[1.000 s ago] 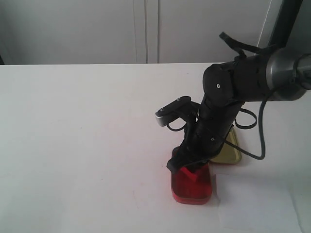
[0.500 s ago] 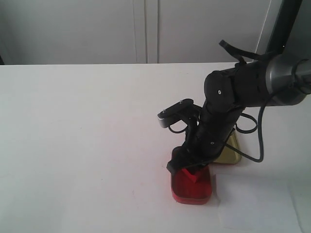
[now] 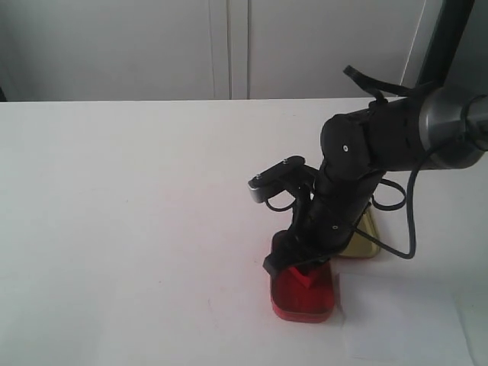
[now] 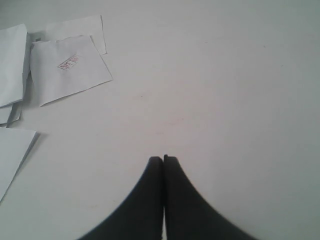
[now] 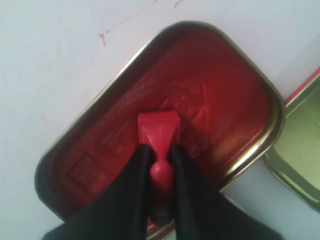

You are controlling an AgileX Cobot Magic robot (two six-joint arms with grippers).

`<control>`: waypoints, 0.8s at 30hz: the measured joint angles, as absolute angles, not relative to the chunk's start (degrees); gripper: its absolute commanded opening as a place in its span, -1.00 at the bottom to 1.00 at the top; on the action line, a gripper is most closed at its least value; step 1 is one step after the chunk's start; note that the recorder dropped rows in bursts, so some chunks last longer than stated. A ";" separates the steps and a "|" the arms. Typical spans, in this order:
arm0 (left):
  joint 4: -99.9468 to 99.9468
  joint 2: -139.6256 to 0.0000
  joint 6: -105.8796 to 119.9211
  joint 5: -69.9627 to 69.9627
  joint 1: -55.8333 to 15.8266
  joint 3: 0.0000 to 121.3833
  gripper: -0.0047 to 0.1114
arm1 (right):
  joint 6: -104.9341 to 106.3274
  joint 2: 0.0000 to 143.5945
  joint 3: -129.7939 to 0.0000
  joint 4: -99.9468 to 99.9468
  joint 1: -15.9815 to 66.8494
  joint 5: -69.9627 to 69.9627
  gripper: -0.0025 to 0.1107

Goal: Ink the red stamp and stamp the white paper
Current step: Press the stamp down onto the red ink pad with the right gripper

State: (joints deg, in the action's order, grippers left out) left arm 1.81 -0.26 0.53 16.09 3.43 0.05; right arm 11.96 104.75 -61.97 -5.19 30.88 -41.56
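Clamping the red stamp, the right gripper holds it in the ink tin.

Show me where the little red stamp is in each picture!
Exterior view: the red stamp is low, right of the middle, under the black arm.
Left wrist view: not in it.
Right wrist view: in the middle, pinched between the black fingers.
Shared landmark: the red ink-pad tin below the stamp, in the exterior and right wrist views.

The imprint on the white paper is unreadably small.
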 measured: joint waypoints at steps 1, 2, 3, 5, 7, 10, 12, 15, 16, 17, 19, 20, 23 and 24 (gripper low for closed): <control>1.81 -0.26 0.53 16.09 3.43 0.05 -0.92 | 11.96 104.45 -61.83 -4.95 30.88 -41.84 -0.96; 1.81 -0.26 0.53 16.09 3.43 0.05 -0.92 | 11.91 104.20 -61.67 -4.77 30.88 -42.33 -0.96; 1.81 -0.26 0.53 16.09 3.43 0.05 -0.92 | 11.91 103.96 -61.67 -4.51 30.88 -42.91 -0.96; 1.81 -0.26 0.53 16.09 3.43 0.05 -0.92 | 11.65 103.54 -61.67 -4.38 30.88 -43.45 -0.96; 1.81 -0.26 0.53 16.09 3.43 0.05 -0.92 | 11.08 103.31 -61.67 -4.26 30.88 -43.60 -0.96; 1.81 -0.26 0.53 16.09 3.43 0.05 -0.92 | 10.69 103.09 -61.92 -4.15 30.88 -43.74 -0.96; 1.81 -0.26 0.53 16.09 3.43 0.05 -0.92 | 10.56 102.86 -62.20 -4.15 30.88 -43.86 -0.96; 1.81 -0.26 0.53 16.09 3.43 0.05 -0.92 | 10.56 102.63 -62.20 -4.15 30.88 -43.75 -0.96; 1.81 -0.26 0.53 16.09 3.43 0.05 -0.92 | 10.56 102.63 -62.20 -4.15 30.88 -43.75 -0.96; 1.81 -0.26 0.53 16.09 3.43 0.05 -0.92 | 10.56 102.63 -62.20 -4.15 30.88 -43.75 -0.96; 1.81 -0.26 0.53 16.09 3.43 0.05 -0.92 | 10.56 102.63 -62.20 -4.15 30.88 -43.75 -0.96; 1.81 -0.26 0.53 16.09 3.43 0.05 -0.92 | 10.56 102.63 -62.20 -4.15 30.88 -43.75 -0.96; 1.81 -0.26 0.53 16.09 3.43 0.05 -0.92 | 10.56 102.63 -62.20 -4.15 30.88 -43.75 -0.96; 1.81 -0.26 0.53 16.09 3.43 0.05 -0.92 | 10.56 102.63 -62.20 -4.15 30.88 -43.75 -0.96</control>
